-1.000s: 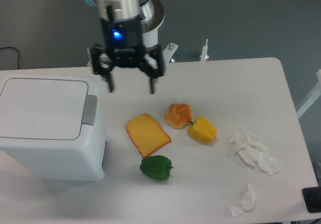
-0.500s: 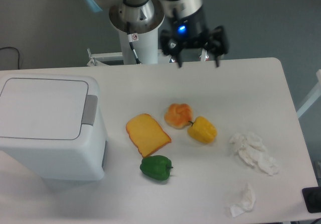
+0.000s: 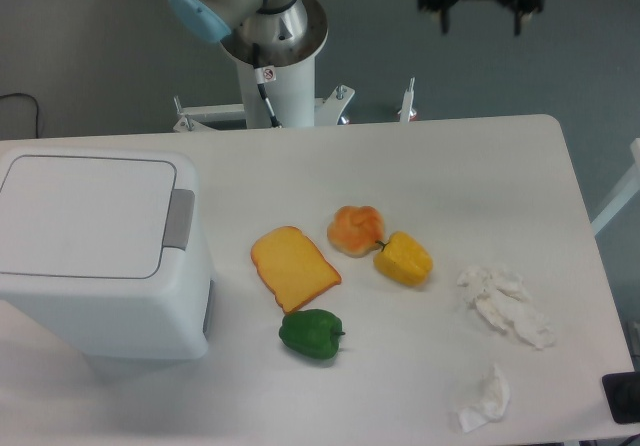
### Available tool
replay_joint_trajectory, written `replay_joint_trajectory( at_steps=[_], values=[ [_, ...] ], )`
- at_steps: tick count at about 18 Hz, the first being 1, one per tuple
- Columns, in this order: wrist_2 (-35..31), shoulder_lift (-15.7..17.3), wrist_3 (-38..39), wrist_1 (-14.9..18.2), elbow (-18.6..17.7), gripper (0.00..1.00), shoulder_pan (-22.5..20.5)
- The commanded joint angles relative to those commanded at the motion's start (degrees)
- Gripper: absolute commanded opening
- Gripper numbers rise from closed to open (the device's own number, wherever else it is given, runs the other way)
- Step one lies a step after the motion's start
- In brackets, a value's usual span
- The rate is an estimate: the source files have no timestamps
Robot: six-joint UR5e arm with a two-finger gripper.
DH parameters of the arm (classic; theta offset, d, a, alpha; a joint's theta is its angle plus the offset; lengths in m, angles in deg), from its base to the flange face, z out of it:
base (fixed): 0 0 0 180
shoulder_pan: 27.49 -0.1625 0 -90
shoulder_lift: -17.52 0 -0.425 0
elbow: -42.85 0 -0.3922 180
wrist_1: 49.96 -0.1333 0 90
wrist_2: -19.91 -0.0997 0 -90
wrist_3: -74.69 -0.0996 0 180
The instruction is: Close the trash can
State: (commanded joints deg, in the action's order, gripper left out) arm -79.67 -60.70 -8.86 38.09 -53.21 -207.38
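The trash can [image 3: 100, 266] stands at the left edge of the table [image 3: 480, 166], its flat lid [image 3: 85, 216] lying level with the rim and the grey latch tab [image 3: 180, 218] sitting down at the lid's right side. Judged from that, the closing looks done and nothing seems left to press. To its right lie 1 slice of toast [image 3: 294, 267], 1 green pepper [image 3: 312, 334], 1 bun [image 3: 355, 229], 1 yellow pepper [image 3: 404, 258] and 2 crumpled tissues [image 3: 505, 304]. At the top right the gripper [image 3: 481, 21] hangs high, well apart from everything, its 2 fingers spread and holding nothing.
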Motion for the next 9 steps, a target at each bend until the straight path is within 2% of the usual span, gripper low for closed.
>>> replay_joint_trajectory(
  at_steps=[3, 6, 9],
  values=[
    [1.84, 0.36, -7.30, 0.10, -0.62, 1.00, -8.52],
    [6.58, -0.17, -14.85, 0.01, -0.79, 1.00, -17.57],
    [7.03, -1.14, -22.51, 0.01, -0.18, 1.00, -22.95]
  ],
)
